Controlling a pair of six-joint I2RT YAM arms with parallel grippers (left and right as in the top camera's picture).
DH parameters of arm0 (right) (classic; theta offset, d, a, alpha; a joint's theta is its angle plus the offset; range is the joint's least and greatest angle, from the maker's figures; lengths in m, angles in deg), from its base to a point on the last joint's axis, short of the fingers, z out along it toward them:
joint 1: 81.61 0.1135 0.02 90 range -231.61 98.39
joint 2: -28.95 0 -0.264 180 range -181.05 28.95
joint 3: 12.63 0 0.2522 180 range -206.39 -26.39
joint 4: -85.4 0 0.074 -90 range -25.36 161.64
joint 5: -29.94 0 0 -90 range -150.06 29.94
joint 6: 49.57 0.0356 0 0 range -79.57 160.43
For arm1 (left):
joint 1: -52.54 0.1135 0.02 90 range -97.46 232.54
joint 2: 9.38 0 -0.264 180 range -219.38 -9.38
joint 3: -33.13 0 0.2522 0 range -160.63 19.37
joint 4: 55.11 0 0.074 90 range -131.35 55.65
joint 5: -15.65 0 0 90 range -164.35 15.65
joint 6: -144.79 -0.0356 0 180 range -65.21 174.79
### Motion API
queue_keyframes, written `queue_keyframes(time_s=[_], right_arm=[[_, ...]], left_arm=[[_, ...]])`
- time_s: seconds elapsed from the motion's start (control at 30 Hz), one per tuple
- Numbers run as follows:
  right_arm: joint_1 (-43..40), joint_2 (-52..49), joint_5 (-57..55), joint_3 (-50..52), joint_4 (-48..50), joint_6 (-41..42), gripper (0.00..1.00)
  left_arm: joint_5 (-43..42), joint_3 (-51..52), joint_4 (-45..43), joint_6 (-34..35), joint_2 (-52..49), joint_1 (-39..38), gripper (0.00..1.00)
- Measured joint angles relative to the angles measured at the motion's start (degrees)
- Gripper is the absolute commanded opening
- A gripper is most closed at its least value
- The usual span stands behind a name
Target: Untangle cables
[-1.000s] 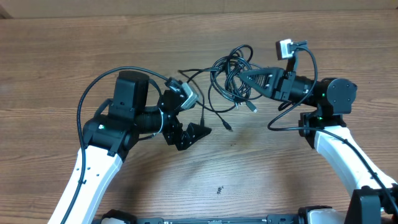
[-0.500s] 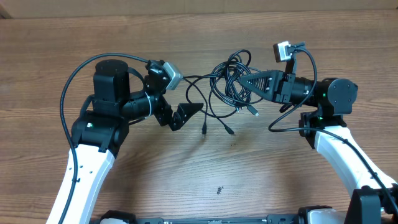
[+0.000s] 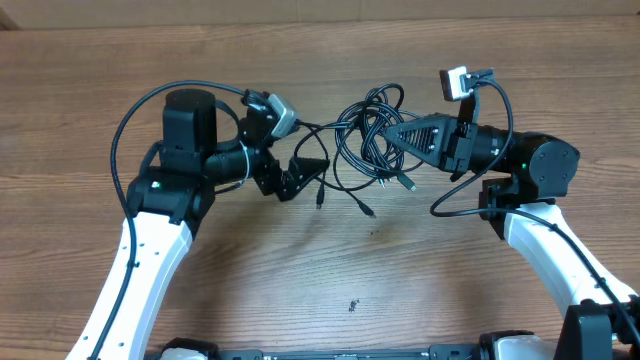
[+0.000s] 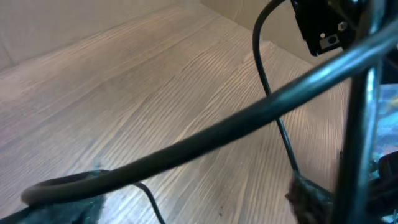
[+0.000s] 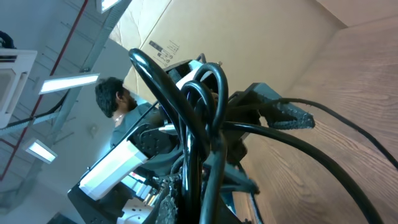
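Observation:
The cables (image 3: 368,135) are a tangle of thin black cords at the table's middle back. Loose plug ends trail out toward the front (image 3: 366,209), one of them silver-tipped (image 3: 408,183). My right gripper (image 3: 392,137) is shut on the right side of the bundle; in the right wrist view the cords (image 5: 186,112) run up through its jaws (image 5: 211,180). My left gripper (image 3: 305,175) sits just left of the tangle, jaws apart. In the left wrist view one cord (image 4: 236,124) lies slanting across the open jaws (image 4: 186,208), over the left finger.
The wooden table (image 3: 300,290) extends toward the front and to both sides. A cardboard wall (image 3: 320,8) runs along the back edge. Thicker black arm cables loop by each wrist (image 3: 130,140) (image 3: 470,190). A small dark speck (image 3: 352,305) lies at the front.
My left arm moved toward the back, up to the tangle's left side. The trailing plug ends shifted slightly. My right gripper kept its hold and barely moved.

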Motion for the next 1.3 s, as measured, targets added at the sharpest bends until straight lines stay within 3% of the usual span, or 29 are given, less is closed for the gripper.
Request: queue_keyframes(time_s=[0.1, 0.4, 0.83, 1.03, 1.1, 1.13, 1.2, 1.3], right_arm=[[0.0, 0.0, 0.3, 0.0, 0.1, 0.2, 0.04], [0.1, 0.0, 0.8, 0.0, 0.0, 0.6, 0.04], [1.2, 0.0, 2.8, 0.0, -0.5, 0.8, 0.04], [0.9, 0.0, 1.9, 0.0, 0.0, 0.8, 0.04], [0.7, 0.0, 1.8, 0.0, 0.0, 0.8, 0.04], [0.5, 0.0, 1.6, 0.0, 0.0, 0.8, 0.04], [0.3, 0.0, 1.3, 0.0, 0.0, 0.7, 0.04], [0.3, 0.0, 1.2, 0.0, 0.0, 0.4, 0.04]], left_arm=[[-0.5, 0.0, -0.9, 0.5, -0.2, -0.1, 0.04], [1.7, 0.0, 0.9, 0.5, -0.2, -0.8, 0.04], [28.5, -0.3, 16.1, 0.3, 0.1, -2.3, 0.05], [33.9, -0.3, 18.4, 0.9, 0.0, -1.4, 0.23], [33.6, -0.3, 19.7, 0.5, 0.1, -1.2, 0.36], [33.0, -0.3, 20.3, 0.3, 0.2, -1.1, 0.59], [31.3, -0.3, 20.4, -0.7, 2.0, -1.1, 0.75], [29.3, -0.3, 20.3, -1.4, 7.0, -1.1, 0.89]])
